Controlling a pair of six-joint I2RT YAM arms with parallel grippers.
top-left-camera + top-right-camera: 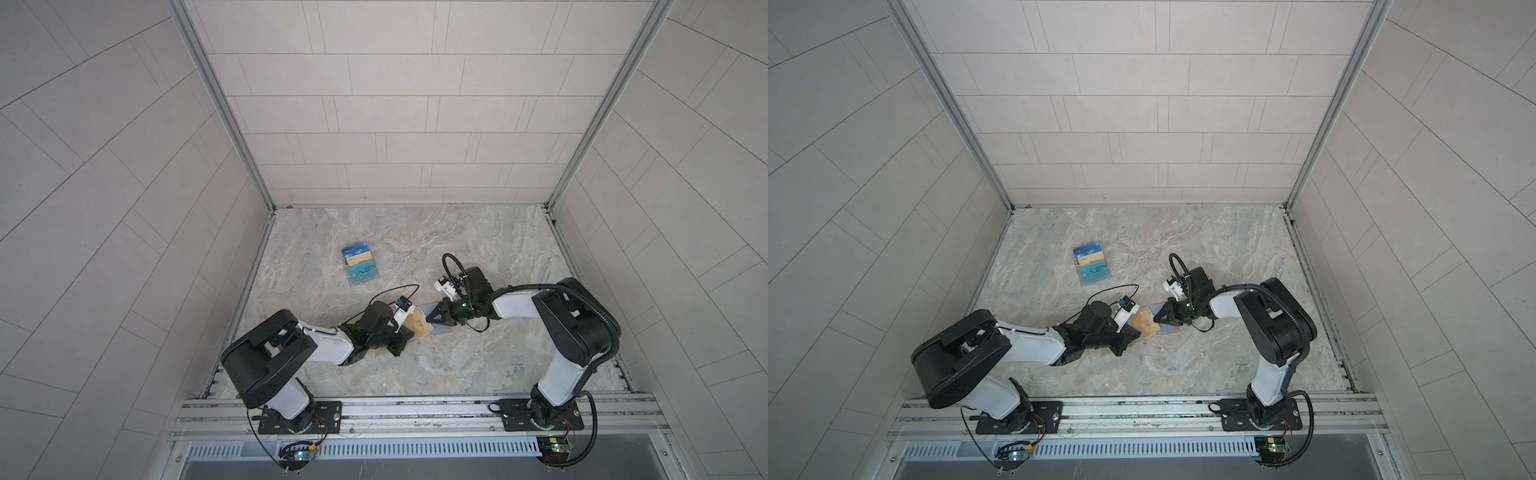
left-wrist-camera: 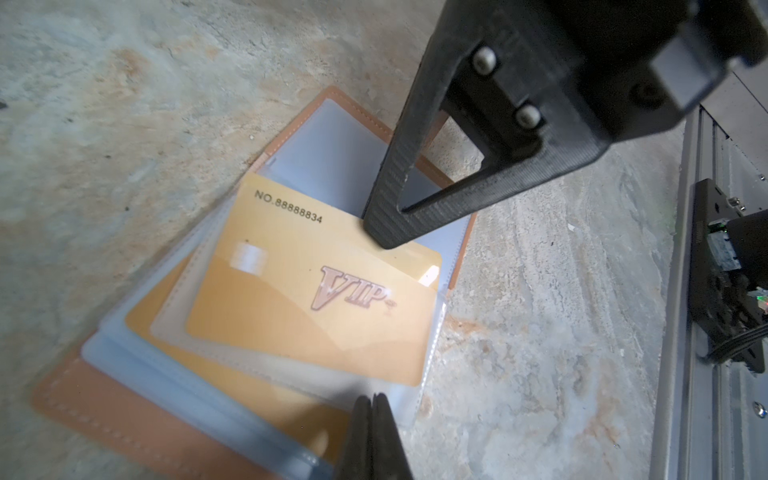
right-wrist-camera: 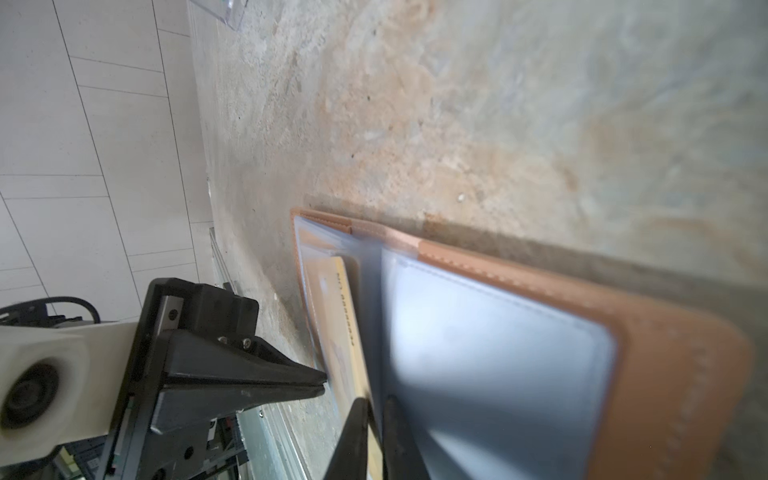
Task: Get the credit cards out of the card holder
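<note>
The card holder (image 2: 104,411) lies open and flat near the middle of the bench (image 1: 457,249), a little toward its front edge. It is tan stitched leather with rounded corners, holding soft, cloudy blue-grey plastic sleeves (image 2: 332,137). A glossy gold card (image 2: 316,299), stamped VIP with a printed number, sticks partway out of one sleeve.

The right gripper (image 3: 374,401) has its ribbed black fingers (image 3: 353,432) closed on the card's free edge. The left gripper (image 2: 372,401) has its fingers pressed together at the sleeve's outer edge. Whether any film is caught between them I cannot tell.

The left wrist view best shows the card's face and a second gold card (image 2: 158,311) in a lower sleeve. The right wrist view shows the same card at a steep slant between the fingers. Both top views show a pile of cards (image 1: 360,264) – blue, gold and teal – in a clear case nearer the bench's left edge, well apart from the holder.

The bench is mottled grey-and-rust marble. Pale tiled walls (image 1: 395,104) enclose it on three sides, and an aluminium rail (image 1: 415,411) runs along the front.
</note>
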